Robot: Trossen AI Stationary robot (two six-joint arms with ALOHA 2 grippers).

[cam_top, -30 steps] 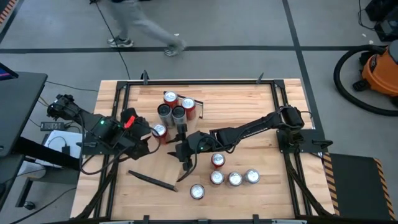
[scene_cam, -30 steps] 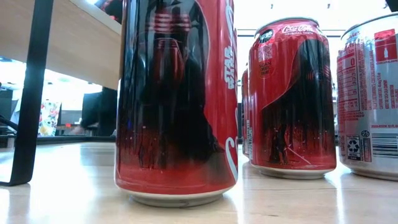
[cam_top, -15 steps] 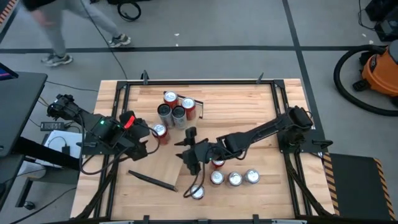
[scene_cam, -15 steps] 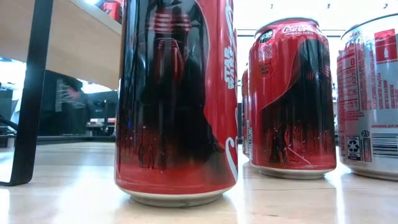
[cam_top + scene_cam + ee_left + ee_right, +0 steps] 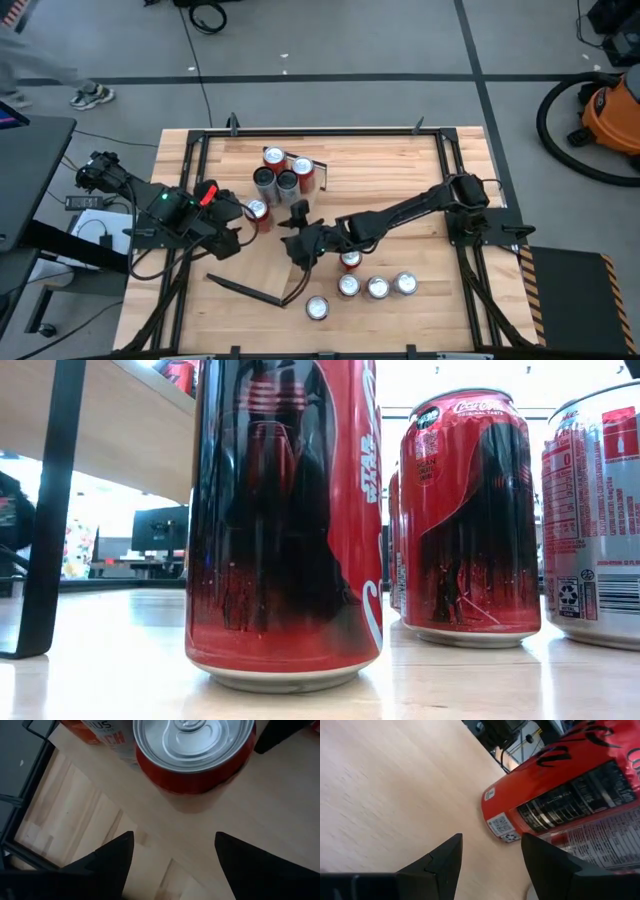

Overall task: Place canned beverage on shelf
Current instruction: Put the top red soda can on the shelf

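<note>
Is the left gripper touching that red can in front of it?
Apart. The left wrist view shows the open left gripper with bare wood between its fingertips and the red can.

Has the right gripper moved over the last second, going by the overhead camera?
Yes. The right gripper swung out toward the lone front can, then came back near its earlier spot beside the shelf.

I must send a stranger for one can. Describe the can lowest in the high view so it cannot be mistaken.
On the wooden table, find the row of three cans near the edge at the bottom of the high view. The lone can stands upright left of that row and slightly nearer that edge. It touches no other can.
</note>
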